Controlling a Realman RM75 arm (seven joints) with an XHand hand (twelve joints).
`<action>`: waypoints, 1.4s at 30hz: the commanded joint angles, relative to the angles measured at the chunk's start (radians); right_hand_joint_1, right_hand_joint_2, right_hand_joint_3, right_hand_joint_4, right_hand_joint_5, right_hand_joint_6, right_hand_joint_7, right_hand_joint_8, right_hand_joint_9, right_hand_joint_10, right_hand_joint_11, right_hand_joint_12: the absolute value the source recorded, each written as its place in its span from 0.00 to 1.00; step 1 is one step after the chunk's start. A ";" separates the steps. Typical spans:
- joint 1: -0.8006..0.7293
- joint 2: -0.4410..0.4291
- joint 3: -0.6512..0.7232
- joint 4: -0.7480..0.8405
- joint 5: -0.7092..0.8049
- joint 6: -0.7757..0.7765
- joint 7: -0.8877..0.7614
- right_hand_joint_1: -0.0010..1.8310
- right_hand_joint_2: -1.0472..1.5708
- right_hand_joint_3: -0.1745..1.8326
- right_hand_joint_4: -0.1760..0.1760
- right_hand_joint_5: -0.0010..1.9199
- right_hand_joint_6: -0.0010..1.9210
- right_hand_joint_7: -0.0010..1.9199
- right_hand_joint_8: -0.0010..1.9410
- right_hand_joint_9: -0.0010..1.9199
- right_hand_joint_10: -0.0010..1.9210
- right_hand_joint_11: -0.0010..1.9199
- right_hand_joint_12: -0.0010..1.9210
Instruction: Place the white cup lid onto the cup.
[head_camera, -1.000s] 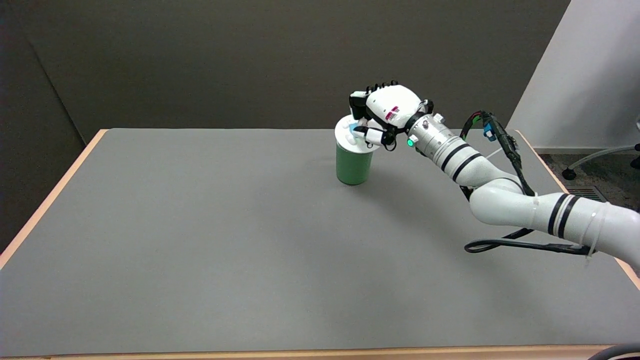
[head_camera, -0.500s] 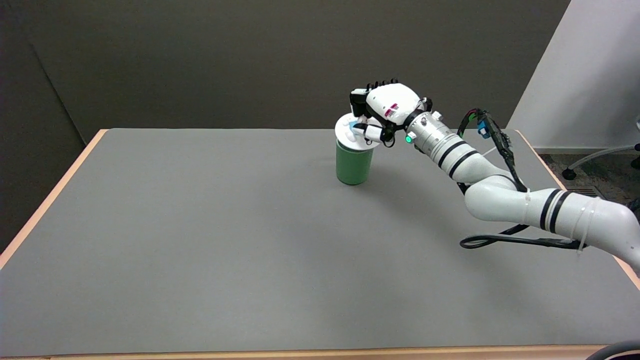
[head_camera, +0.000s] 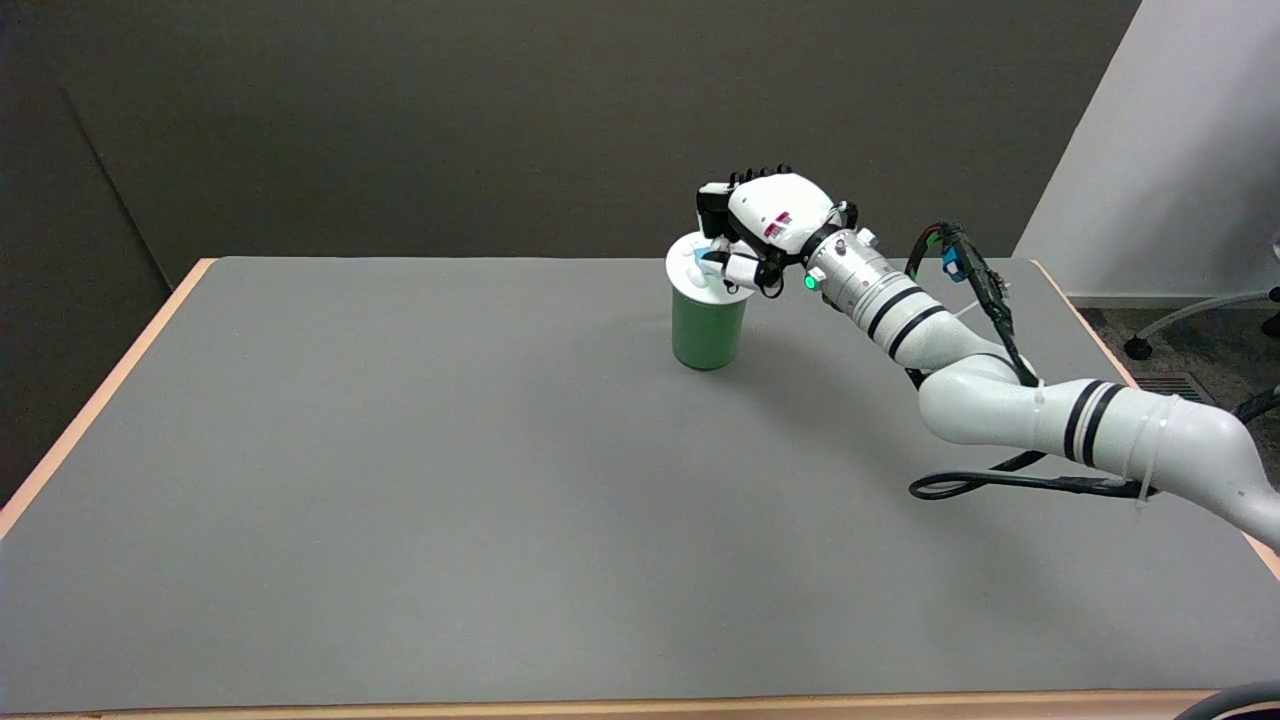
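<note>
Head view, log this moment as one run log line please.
right hand holds white cup lid | lid over green cup rim | seating unclear | cup upright on gray table

The table (head_camera: 400, 480) wears a matt grey top, smooth, edged in pale wood. The green cup (head_camera: 707, 330) looks matt, its white lid (head_camera: 686, 268) smooth plastic. The right hand (head_camera: 765, 222) shows glossy white shells with black parts.

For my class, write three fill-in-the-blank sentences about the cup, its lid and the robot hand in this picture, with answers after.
1. The cup on the grey table is ____ in colour.
2. The white lid sits on ____ of the cup.
3. The robot hand reaches in from the picture's ____ side.

Answers: green; top; right
</note>
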 joint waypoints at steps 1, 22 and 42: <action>0.012 -0.045 -0.015 0.070 -0.002 0.023 0.021 0.64 0.86 0.16 0.18 0.29 0.85 0.45 0.62 0.46 0.39 0.34 0.62; 0.033 -0.071 -0.044 0.132 -0.002 0.034 0.021 0.64 0.86 0.16 0.18 0.29 0.85 0.45 0.62 0.46 0.38 0.34 0.61; 0.041 -0.031 -0.029 0.057 -0.026 0.023 0.021 0.64 0.85 0.17 0.21 0.31 0.84 0.46 0.59 0.47 0.37 0.35 0.61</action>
